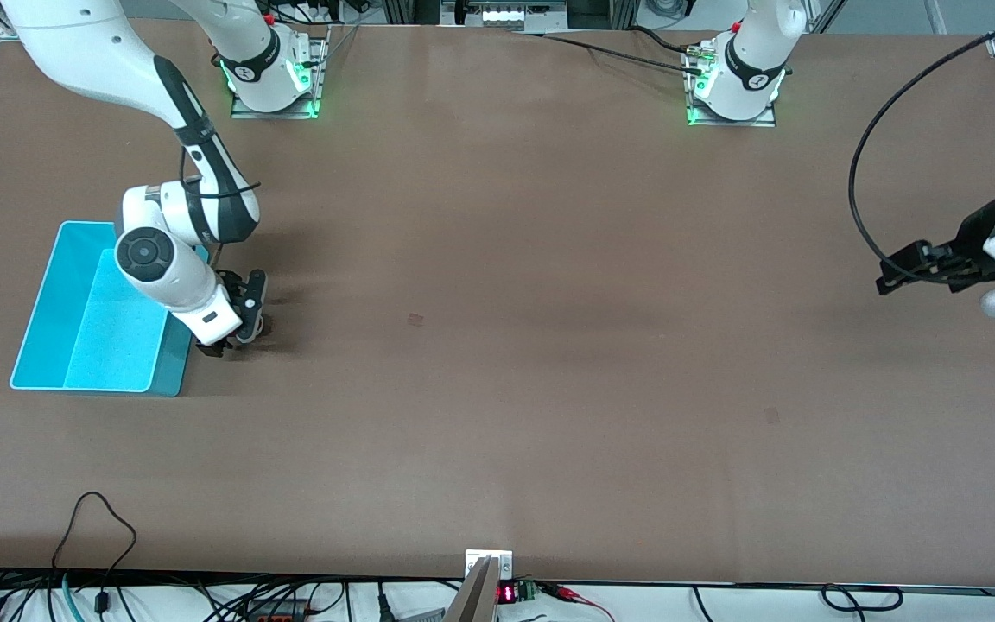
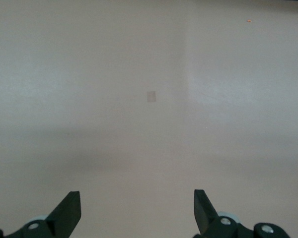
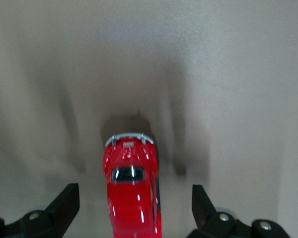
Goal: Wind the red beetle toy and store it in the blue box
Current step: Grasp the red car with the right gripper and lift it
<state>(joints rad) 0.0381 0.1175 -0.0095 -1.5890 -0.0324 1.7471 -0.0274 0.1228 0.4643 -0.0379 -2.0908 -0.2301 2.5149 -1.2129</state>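
The red beetle toy (image 3: 132,193) stands on the table between the fingers of my right gripper (image 3: 134,192). The fingers are spread wide on either side of its body and do not touch it. In the front view my right gripper (image 1: 236,335) is low over the table right beside the blue box (image 1: 48,302), toward the left arm's end of it, and it hides the toy there. The box holds nothing that I can see. My left gripper (image 1: 884,278) is open and empty and is moving high over the left arm's end of the table; the left wrist view shows its fingers (image 2: 69,208) apart over bare table.
Both arm bases stand along the table edge farthest from the front camera. A black cable (image 1: 860,199) loops above the left gripper. Cables and a small display (image 1: 506,593) lie along the table edge nearest the front camera.
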